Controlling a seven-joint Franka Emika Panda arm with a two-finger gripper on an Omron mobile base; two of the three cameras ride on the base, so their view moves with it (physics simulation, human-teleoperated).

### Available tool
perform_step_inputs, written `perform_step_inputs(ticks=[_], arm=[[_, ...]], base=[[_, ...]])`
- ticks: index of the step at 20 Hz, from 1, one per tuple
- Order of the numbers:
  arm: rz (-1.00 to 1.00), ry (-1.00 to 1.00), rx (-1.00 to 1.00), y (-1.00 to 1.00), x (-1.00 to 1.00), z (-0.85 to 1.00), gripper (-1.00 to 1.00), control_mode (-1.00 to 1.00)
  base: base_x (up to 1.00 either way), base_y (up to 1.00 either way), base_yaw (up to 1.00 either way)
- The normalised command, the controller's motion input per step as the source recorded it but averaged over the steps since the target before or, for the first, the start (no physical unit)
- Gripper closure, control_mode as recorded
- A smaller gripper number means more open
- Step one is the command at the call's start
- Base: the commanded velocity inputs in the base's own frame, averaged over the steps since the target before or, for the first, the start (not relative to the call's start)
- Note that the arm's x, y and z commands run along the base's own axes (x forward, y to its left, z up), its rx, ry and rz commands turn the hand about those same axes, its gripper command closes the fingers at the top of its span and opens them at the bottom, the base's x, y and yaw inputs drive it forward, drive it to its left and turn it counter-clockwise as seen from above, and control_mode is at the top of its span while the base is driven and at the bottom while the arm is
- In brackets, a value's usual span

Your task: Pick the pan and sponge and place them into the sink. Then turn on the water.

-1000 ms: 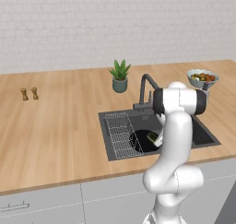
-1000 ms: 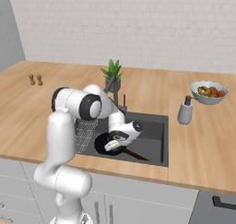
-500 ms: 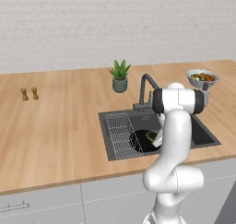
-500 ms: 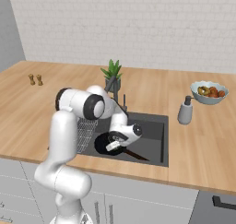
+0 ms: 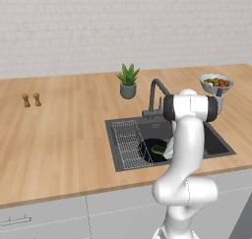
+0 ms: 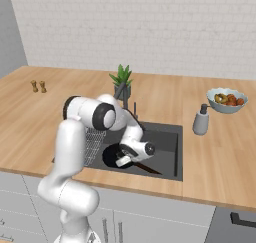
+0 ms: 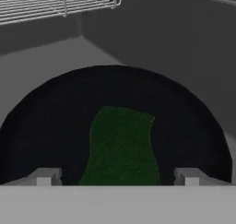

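Since a second ago your hand (image 7: 118,176) has spread apart, flat green sponge (image 7: 120,148) lying on the round black pan (image 7: 55,121).

No text, label, brand, number or sign can be read anywhere in these views. The soap dispenser (image 6: 201,121) beside the sink (image 6: 170,157) has a plain face (no print on it), and the fruit bowl (image 6: 227,100) and plant pot (image 5: 128,90) are likewise unmarked.

The arm (image 5: 187,149) hides much of the pan (image 5: 147,149); faucet base visible in the left base view.
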Motion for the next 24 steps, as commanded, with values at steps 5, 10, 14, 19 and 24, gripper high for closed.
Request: perform_step_inputs(ticks=[5, 10, 14, 19, 24], arm=[[0.0, -0.21, 0.12, -0.19, 0.0, 0.1, -1.0, -1.0], [0.0, -0.09, 0.13, -0.14, 0.0, 0.61, -1.0, -1.0], [0.0, 0.0, 0.01, -0.01, 0.0, 1.0, -1.0, -1.0], [-0.07, -0.01, 0.0, 0.0, 0.0, 0.89, -1.0, -1.0], [-0.23, -0.07, 0.0, 0.0, -0.01, 0.6, -1.0, -1.0]], base=[[0.0, 0.0, 0.0], [0.0, 0.0, 0.0], [0.0, 0.0, 0.0], [0.0, 0.0, 0.0], [0.0, 0.0, 0.0]])
